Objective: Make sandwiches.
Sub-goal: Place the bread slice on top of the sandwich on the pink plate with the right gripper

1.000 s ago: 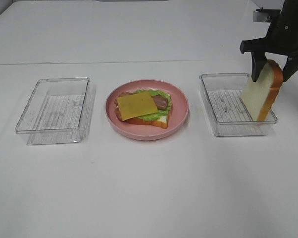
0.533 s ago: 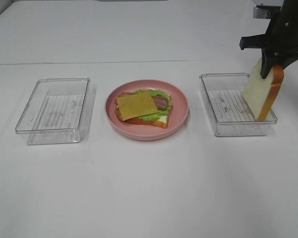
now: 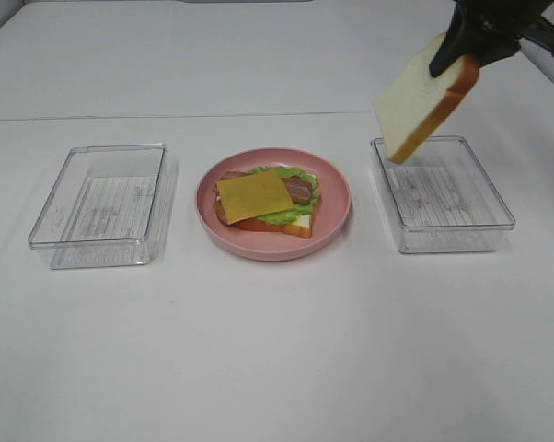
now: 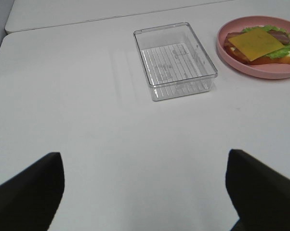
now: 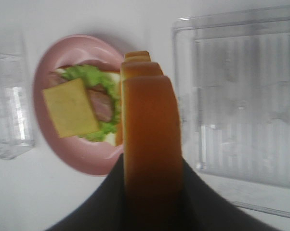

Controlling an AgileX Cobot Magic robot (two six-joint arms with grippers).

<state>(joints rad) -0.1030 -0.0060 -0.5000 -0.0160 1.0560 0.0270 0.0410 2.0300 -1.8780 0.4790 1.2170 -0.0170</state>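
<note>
A pink plate [image 3: 332, 216] in the middle of the table holds an open sandwich [image 3: 263, 200]: a bread slice, green lettuce, brown bacon and a yellow cheese slice [image 3: 253, 194] on top. My right gripper [image 3: 454, 59] is shut on a second bread slice [image 3: 417, 102], which hangs tilted in the air above the right tray's far left corner. In the right wrist view the slice's orange-brown crust [image 5: 150, 139] fills the space between the jaws, with the plate [image 5: 77, 154] beyond it. My left gripper [image 4: 145, 192] is open over bare table, well short of the left tray [image 4: 175, 59].
Two clear plastic trays stand on either side of the plate, one at the left [image 3: 102, 203] and one at the right [image 3: 443, 193], and both hold nothing. The white table [image 3: 277, 359] stretches bare in front of them.
My right gripper closed on the bread slice, then lifted it out of the right tray, up and to the left. The left arm has not moved.
</note>
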